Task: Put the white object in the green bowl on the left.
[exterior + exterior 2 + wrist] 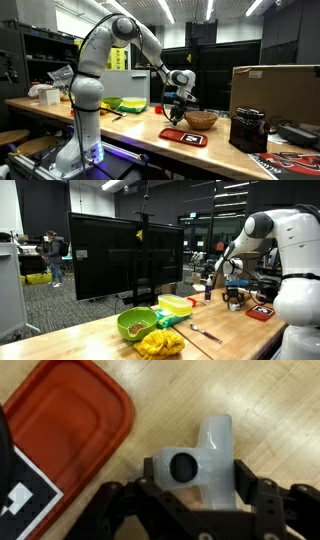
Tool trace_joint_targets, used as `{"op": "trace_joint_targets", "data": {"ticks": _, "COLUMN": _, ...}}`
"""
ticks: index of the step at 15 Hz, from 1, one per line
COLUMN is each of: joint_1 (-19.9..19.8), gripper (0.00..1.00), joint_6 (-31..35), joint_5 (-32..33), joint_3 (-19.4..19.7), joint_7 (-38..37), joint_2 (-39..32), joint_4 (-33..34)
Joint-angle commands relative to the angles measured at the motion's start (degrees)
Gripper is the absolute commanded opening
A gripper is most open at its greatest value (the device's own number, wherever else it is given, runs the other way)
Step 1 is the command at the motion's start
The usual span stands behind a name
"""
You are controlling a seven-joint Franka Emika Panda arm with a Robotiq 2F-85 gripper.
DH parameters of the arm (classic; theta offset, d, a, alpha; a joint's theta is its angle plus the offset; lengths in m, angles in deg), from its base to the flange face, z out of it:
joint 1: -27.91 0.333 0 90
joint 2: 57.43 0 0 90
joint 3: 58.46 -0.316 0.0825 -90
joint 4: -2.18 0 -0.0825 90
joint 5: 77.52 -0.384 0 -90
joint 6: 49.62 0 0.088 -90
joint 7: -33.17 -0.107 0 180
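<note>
The flat red plastic tray [70, 420] runs off the wrist view's top-left — the white T-shaped plastic fitting [215, 445] has its lower end hidden.

Ceiling strip lights [172, 12] are shining well above the pincer [176, 115], giving even, fairly bright light in both exterior views, while the room behind it is lying dimmer. A violet glow [100, 152] is spilling along the bench [135, 130] edge, low and well apart from the pincer. In the wrist view the white object [208, 460] between the fingers [265, 497] is glaring pale and soft, and the fingers are showing dark and blurred. All pictures are looking coarse.
</note>
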Motion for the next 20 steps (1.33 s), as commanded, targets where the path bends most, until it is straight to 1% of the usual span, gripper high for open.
{"op": "trace_joint_targets", "data": {"ticks": 1, "joint_1": 0.87, "gripper": 0.49, "joint_6": -4.36, "joint_5": 4.04, "joint_3": 0.93, "joint_7": -2.25, "joint_2": 4.88, "joint_4": -1.69}}
{"op": "trace_joint_targets", "data": {"ticks": 5, "joint_1": 1.52, "gripper": 0.49, "joint_6": -10.14, "joint_5": 6.25, "joint_3": 0.44, "joint_7": -3.88, "joint_2": 9.79, "joint_4": -2.63}}
{"op": "trace_joint_targets", "data": {"ticks": 9, "joint_1": 2.37, "gripper": 0.49, "joint_6": -16.38, "joint_5": 6.17, "joint_3": -0.35, "joint_7": -5.14, "joint_2": 15.06, "joint_4": -3.52}}
{"op": "trace_joint_targets", "data": {"ticks": 14, "joint_1": 3.72, "gripper": 0.49, "joint_6": -22.28, "joint_5": 6.8, "joint_3": -2.0, "joint_7": -6.66, "joint_2": 22.94, "joint_4": -5.83}}
{"op": "trace_joint_targets", "data": {"ticks": 20, "joint_1": 5.75, "gripper": 0.49, "joint_6": -26.8, "joint_5": 6.93, "joint_3": -5.68, "joint_7": -3.55, "joint_2": 29.98, "joint_4": -6.63}}
